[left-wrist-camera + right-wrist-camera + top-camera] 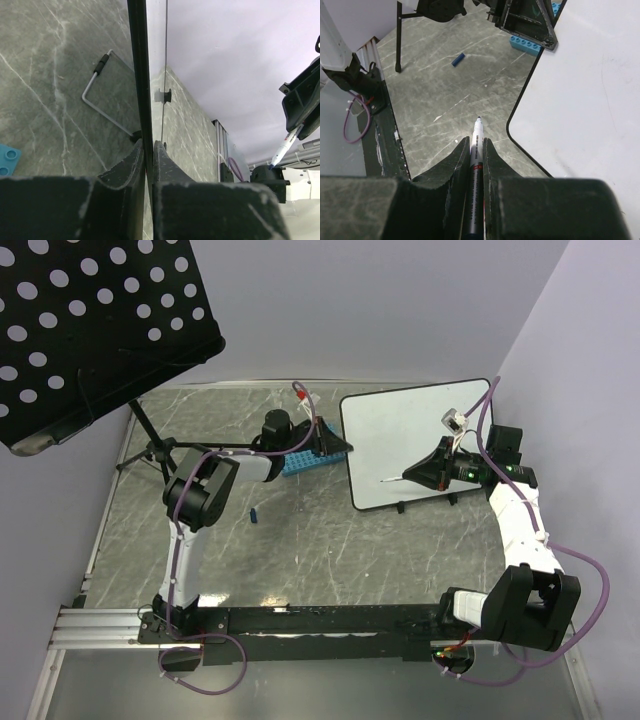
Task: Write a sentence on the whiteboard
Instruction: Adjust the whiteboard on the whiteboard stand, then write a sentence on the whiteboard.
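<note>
1. Whiteboard (400,440) is propped blank at counter's (330,550) far right, edge pinched by left jaws.
2. Marker (478,131) is pinched in right jaws, off-board.
3. Tip should be pressed lightly, board clamped steady.

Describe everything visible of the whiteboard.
The whiteboard is a white rectangular panel with rounded corners, a thin dark edge and small black feet along its near side. Its surface looks blank. It sits far right on the table, skewed. The left pincer is shut on its left edge; the marker in the right pincer is poised near its near-left corner.
</note>
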You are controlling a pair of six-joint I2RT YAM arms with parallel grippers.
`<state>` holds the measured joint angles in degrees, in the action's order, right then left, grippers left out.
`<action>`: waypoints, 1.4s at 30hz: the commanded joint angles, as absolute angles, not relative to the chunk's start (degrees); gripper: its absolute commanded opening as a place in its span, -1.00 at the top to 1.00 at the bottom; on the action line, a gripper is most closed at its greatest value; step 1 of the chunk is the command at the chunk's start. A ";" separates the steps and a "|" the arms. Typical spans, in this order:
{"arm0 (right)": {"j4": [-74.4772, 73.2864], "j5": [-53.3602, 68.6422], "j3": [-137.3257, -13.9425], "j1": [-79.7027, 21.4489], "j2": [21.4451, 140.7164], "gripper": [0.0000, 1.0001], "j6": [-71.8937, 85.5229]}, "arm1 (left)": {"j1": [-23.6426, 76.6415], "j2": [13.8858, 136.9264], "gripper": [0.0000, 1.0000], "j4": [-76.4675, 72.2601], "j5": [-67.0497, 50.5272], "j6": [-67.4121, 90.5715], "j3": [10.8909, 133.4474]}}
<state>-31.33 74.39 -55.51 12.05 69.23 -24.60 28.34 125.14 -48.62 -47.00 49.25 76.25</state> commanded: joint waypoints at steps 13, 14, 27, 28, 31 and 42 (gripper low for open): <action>-29.71 75.32 -57.13 12.39 68.12 1.00 -26.37 | 27.60 122.96 -0.11 -54.93 -45.79 47.55 72.69; -29.62 75.24 -57.13 12.39 67.94 1.00 -26.45 | 27.34 122.26 -0.18 -54.93 -45.53 47.55 72.08; -28.92 73.92 -57.48 12.30 66.80 1.00 -24.96 | 24.34 109.44 -0.81 -45.38 -38.16 39.83 62.32; -28.74 73.83 -57.57 12.30 66.80 1.00 -24.61 | 24.43 106.99 -0.85 -41.35 -37.54 38.77 61.79; -29.17 71.46 -59.14 11.43 66.62 1.00 -23.64 | 24.35 101.63 -0.87 -33.35 -35.08 34.73 60.39; -42.88 54.17 -67.68 4.41 64.52 1.00 -33.48 | 24.61 82.29 -0.94 -17.24 -28.83 26.89 55.55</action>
